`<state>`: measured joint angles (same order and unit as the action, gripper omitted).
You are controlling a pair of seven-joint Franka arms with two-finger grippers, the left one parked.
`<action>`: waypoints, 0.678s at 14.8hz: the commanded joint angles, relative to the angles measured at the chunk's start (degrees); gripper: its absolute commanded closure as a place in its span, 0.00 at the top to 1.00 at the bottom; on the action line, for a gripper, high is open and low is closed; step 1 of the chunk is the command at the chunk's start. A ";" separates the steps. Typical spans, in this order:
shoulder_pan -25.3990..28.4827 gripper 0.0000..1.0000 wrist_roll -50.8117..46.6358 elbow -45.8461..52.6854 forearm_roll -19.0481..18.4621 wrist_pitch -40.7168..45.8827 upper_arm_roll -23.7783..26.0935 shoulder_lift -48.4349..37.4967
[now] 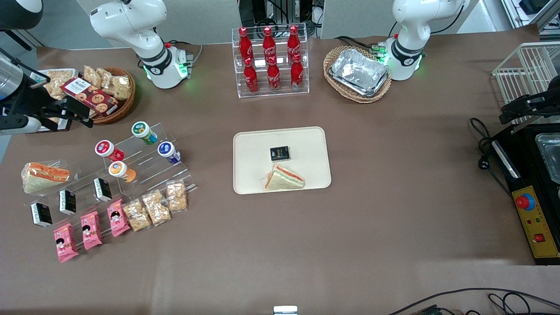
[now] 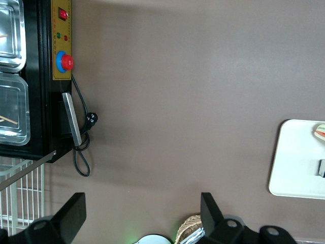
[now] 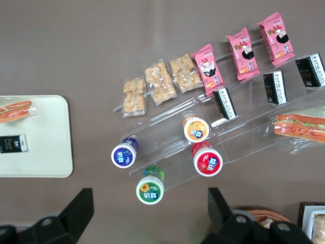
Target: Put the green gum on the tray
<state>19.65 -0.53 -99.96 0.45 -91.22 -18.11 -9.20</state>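
Green gum (image 1: 144,132) sits on clear stepped rack (image 1: 144,164), beside blue can (image 1: 168,152), well apart from tray (image 1: 249,175). Hand (image 3: 147,216) hovers above gum, fingers apart, empty.

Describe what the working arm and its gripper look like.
The arm is glossy white with rounded shells, a black ring at the joint, green lights and a red button near its base. The gripper has two dark, blocky black fingers on a black body.

Brown matte table (image 1: 393,227) fills most of view, evenly lit. Grey floor (image 1: 61,26) visible above its upper edge. White wire rack (image 1: 527,70) at the parked arm's end.
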 commanded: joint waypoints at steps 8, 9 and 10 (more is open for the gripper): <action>0.38 1.00 -0.25 1.35 -0.36 3.50 -0.62 1.29; 0.47 1.00 -0.34 0.92 -0.36 3.51 -0.53 1.11; 0.56 1.00 -0.34 0.04 -0.36 3.33 -0.44 0.76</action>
<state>19.69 -0.53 -99.89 0.45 -89.28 -18.44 -8.74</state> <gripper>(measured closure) 0.000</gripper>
